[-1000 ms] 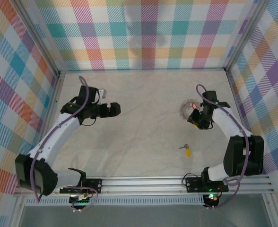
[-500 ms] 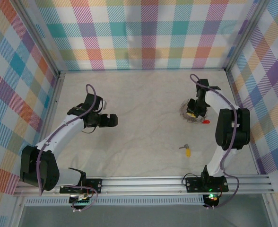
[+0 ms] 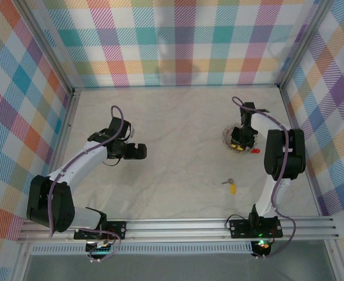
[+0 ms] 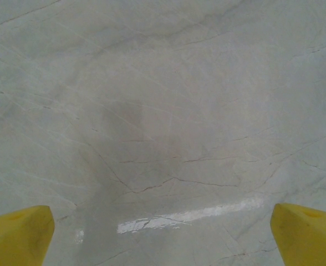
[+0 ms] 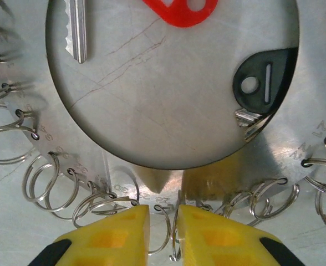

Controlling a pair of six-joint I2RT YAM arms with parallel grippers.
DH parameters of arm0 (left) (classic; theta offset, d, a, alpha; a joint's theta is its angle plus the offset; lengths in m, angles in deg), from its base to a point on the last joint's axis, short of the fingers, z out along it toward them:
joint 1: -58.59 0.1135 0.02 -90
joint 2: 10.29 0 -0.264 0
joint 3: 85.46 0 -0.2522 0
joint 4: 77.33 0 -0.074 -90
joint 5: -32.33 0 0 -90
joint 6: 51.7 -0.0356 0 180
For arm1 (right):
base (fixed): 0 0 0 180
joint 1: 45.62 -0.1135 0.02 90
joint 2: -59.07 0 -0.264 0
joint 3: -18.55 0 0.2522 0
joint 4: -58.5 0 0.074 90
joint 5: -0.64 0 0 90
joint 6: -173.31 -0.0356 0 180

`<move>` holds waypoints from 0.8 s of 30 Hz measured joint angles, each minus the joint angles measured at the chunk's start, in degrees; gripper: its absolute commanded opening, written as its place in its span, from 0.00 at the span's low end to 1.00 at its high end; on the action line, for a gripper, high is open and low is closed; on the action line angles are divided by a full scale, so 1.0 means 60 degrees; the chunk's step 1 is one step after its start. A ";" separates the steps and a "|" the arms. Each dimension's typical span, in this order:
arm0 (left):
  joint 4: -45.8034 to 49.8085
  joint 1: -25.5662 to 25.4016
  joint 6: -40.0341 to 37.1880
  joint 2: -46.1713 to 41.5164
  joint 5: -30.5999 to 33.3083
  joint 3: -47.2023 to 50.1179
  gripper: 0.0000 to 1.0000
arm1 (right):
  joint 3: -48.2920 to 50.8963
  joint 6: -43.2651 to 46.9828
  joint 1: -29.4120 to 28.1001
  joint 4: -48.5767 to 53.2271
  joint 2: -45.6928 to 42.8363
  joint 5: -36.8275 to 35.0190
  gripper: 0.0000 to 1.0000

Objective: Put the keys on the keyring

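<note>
Two grippers on show: left gripper (image 3: 138, 151) hangs left-centre over bare table (image 3: 178, 175), fingers (image 4: 19, 235) spread wide. Right gripper (image 5: 164, 233) is far right on the keyring (image 5: 310, 100), fingers nearly together, pinching one small split ring (image 5: 176, 238) at its rim. Red tag (image 5: 179, 11), dark tag (image 5: 263, 77) & a key (image 5: 77, 27) lie inside the ring. Yellow-tagged key (image 3: 231, 186) lies apart, nearer the bases.
</note>
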 measured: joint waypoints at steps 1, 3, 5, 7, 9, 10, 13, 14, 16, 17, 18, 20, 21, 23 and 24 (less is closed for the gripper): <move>0.0004 -0.0033 0.0000 0.0011 0.0004 0.0000 1.00 | 0.0000 0.0007 0.0000 -0.0007 0.0000 0.0000 0.21; 0.0000 -0.0087 -0.0007 0.0080 0.0004 0.0000 1.00 | 0.0000 0.0007 0.0000 -0.0007 0.0000 0.0000 0.20; 0.0004 -0.0117 -0.0015 0.0149 0.0004 0.0000 1.00 | 0.0018 0.0011 0.0000 -0.0025 -0.0004 -0.0004 0.19; 0.0004 -0.0135 -0.0040 0.0164 0.0007 0.0000 1.00 | 0.0033 0.0025 0.0011 -0.0029 -0.0004 0.0000 0.17; 0.0004 -0.0168 -0.0069 0.0164 0.0004 0.0000 1.00 | 0.0051 0.0047 0.0011 -0.0029 -0.0004 -0.0004 0.14; 0.0004 -0.0182 -0.0076 0.0168 0.0004 0.0000 1.00 | 0.0066 0.0073 0.0011 -0.0029 -0.0007 0.0000 0.13; 0.0004 -0.0226 -0.0120 0.0168 0.0004 0.0000 1.00 | 0.0127 0.0076 0.0011 -0.0044 -0.0051 0.0004 0.12; 0.0004 -0.0240 -0.0146 0.0168 0.0000 0.0000 1.00 | 0.0171 0.0080 0.0011 -0.0047 -0.0084 0.0004 0.12; 0.0004 -0.0255 -0.0182 0.0168 -0.0018 0.0000 1.00 | 0.0270 0.0080 0.0011 -0.0051 -0.0171 0.0036 0.09; 0.0000 -0.0270 -0.0186 0.0171 -0.0022 0.0000 1.00 | 0.0310 0.0076 0.0011 -0.0051 -0.0208 0.0047 0.09; 0.0000 -0.0291 -0.0208 0.0171 -0.0025 0.0000 1.00 | 0.0353 0.0076 0.0011 -0.0044 -0.0259 0.0062 0.08; 0.0000 -0.0342 -0.0215 0.0175 -0.0029 0.0000 1.00 | 0.0433 0.0080 0.0011 -0.0051 -0.0342 0.0084 0.08; 0.0000 -0.0364 -0.0222 0.0175 -0.0033 0.0000 1.00 | 0.0474 0.0076 0.0011 -0.0047 -0.0382 0.0109 0.08; 0.0000 -0.0397 -0.0248 0.0175 -0.0033 0.0000 1.00 | 0.0550 0.0076 0.0007 -0.0047 -0.0441 0.0160 0.08; 0.0000 -0.0415 -0.0251 0.0175 -0.0033 0.0000 1.00 | 0.0590 0.0076 0.0007 -0.0051 -0.0463 0.0186 0.08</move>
